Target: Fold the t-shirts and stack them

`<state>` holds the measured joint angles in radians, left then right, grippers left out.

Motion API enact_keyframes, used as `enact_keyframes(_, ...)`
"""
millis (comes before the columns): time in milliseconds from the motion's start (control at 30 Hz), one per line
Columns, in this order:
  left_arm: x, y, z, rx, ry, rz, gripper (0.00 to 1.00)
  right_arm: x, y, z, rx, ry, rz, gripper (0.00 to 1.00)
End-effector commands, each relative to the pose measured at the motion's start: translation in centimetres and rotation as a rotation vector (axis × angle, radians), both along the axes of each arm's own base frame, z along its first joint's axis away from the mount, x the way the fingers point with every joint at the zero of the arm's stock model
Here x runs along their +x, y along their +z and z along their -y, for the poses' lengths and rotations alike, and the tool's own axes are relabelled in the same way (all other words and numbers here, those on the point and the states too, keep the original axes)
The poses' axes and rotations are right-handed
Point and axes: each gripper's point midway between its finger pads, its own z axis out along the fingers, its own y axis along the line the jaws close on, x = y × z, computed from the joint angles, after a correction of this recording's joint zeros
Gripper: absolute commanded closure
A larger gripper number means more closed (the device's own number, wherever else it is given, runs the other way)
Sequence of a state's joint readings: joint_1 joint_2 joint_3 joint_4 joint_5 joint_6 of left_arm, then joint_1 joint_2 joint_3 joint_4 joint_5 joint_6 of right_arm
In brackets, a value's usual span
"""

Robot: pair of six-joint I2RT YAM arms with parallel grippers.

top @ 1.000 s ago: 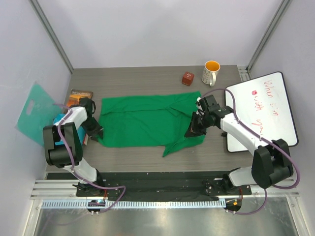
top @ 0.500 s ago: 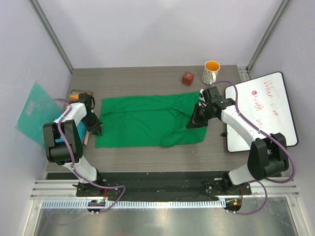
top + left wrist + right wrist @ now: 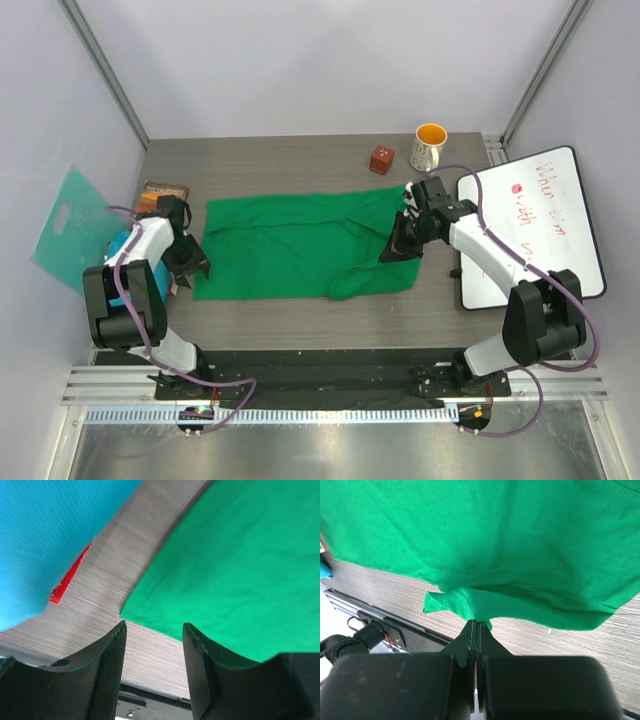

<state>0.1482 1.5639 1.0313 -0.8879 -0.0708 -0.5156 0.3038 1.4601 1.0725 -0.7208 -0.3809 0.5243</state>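
- Left end effector point(image 3: 154, 630): fingers point(image 3: 107, 652) stand apart with nothing between them. It hovers low over the tabletop point(image 3: 300, 170), just off the left edge of the green t-shirt point(image 3: 290, 248).
- Left wrist view: the near-left corner of the green t-shirt lies flat on the wood just ahead of the gap between the fingers, not touched by either one.
- Teal-blue t-shirt point(image 3: 45, 535): bunched at the left side of the tabletop under the left arm, apart from the green one, with a strip of bare wood between them. A thin red edge shows beside it; I cannot tell what it is.
- Right end effector point(image 3: 475, 625): fingers pressed together, pinching a small fold at the near-right hem of the green t-shirt.
- The green t-shirt is spread wide across mid-tabletop. Its right part is wrinkled and doubled over near the grip.
- Whiteboard point(image 3: 535, 225), with writing, lies at the right edge.
- Teal board point(image 3: 65, 225) leans off the left edge. A dark booklet point(image 3: 163, 192) lies beside it.
- Far side: red-brown block point(image 3: 381, 159) and mug point(image 3: 430, 147), near each other, clear of the cloth.
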Motion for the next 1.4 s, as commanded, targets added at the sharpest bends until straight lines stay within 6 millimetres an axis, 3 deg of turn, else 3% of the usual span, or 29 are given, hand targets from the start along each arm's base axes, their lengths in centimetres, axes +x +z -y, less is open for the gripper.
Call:
enact_keyframes(0, -1.8, -1.5, 0.2, -0.016, 0.015, -0.045, 0.5, 0.2, 0.7, -0.1, 0.016, 0.019, 0.021, 0.99)
enact_keyframes(167, -3.0, -3.3, 0.9, -0.047, 0.039, -0.067, 0.5, -0.1, 0.6, 0.2, 0.011, 0.019, 0.017, 0.99)
enact_keyframes(333, -2.7, -3.7, 1.1, -0.057, 0.041, -0.064, 0.51, -0.2, 0.6, 0.1, 0.015, 0.018, 0.012, 0.99)
enact_keyframes(400, -2.8, -4.1, 1.0, -0.06, 0.041, -0.073, 0.55, 0.0, 0.8, 0.1, 0.019, 0.015, 0.016, 0.99)
enact_keyframes(567, -2.6, -5.2, 1.3, -0.081, 0.039, -0.099, 0.78, 0.0, 0.9, 0.1, 0.02, 0.012, 0.017, 0.99)
enact_keyframes(700, -2.6, -5.4, 1.2, -0.078, 0.041, -0.1, 0.81, -0.1, 0.8, 0.1, 0.018, 0.011, 0.018, 0.99)
enact_keyframes(933, -1.5, -3.9, 1.0, -0.074, 0.024, -0.065, 0.83, 0.5, 0.8, 0.8, -0.004, -0.013, 0.026, 0.99)
enact_keyframes(1133, 0.4, -2.1, 1.4, -0.106, -0.02, -0.012, 0.95, 2.2, 1.8, 0.9, -0.008, -0.023, 0.064, 0.99)
enact_keyframes(1367, 2.0, -1.5, 1.7, -0.133, -0.028, 0.022, 0.99, 4.2, 2.6, 0.8, -0.013, -0.024, 0.095, 0.99)
